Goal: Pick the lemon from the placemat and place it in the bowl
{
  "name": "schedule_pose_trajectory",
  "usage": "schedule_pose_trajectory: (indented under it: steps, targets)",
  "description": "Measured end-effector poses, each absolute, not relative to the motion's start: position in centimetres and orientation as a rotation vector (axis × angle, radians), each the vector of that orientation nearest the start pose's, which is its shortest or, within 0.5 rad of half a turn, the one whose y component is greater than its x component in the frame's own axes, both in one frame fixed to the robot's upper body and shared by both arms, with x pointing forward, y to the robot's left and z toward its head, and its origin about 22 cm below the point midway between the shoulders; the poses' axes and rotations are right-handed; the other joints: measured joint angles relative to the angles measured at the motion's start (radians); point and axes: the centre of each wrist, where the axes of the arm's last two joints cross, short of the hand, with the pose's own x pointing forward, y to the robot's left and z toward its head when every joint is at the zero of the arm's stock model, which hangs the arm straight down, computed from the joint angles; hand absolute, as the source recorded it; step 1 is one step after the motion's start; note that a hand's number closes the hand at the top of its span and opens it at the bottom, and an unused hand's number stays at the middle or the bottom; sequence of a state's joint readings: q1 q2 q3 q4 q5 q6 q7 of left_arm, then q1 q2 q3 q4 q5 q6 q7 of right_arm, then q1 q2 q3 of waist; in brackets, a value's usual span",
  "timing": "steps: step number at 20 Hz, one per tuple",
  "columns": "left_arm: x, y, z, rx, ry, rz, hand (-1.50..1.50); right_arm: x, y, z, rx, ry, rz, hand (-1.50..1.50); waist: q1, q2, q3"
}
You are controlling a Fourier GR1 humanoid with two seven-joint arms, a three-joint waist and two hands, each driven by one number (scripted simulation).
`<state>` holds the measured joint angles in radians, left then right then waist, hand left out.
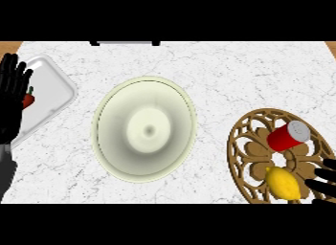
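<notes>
Right robot hand (330, 178): fingers straight and spread, entering just beside the lemon (283, 182), not yet closed on it. Lemon lies on the round wooden placemat (242, 143), with a red can (289, 136) just behind it on the same mat. The pale bowl (145, 129) stands on the desk (220, 67) left of the lemon, well apart. Step judged: approach to grasp. Next move calls for closing round the lemon without nudging the can. Left robot hand (6, 100) rests open beyond the bowl, over a white tray (51, 81).
</notes>
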<state>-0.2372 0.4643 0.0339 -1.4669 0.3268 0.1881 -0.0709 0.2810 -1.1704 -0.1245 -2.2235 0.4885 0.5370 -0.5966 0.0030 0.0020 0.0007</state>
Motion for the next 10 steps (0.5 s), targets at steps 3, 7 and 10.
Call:
schedule_pose_trajectory:
  steps: [3, 7, 10]
  targets:
    - [29.9, 32.3, 8.5, 0.236, -1.790, 0.031, 0.00, 17.8, -32.6, 19.9, -0.256, -1.413, 2.099, -1.50, 0.003, 0.000, 0.000]
    - [30.1, 33.2, 8.4, 0.235, -1.791, 0.024, 0.00, 18.6, -32.8, 17.2, -0.244, -1.387, 2.101, -1.50, 0.004, 0.000, 0.000]
    - [29.6, 33.3, 8.3, 0.240, -1.793, 0.031, 0.00, 19.3, -32.8, 15.8, -0.245, -1.374, 2.100, -1.50, 0.005, 0.000, 0.000]
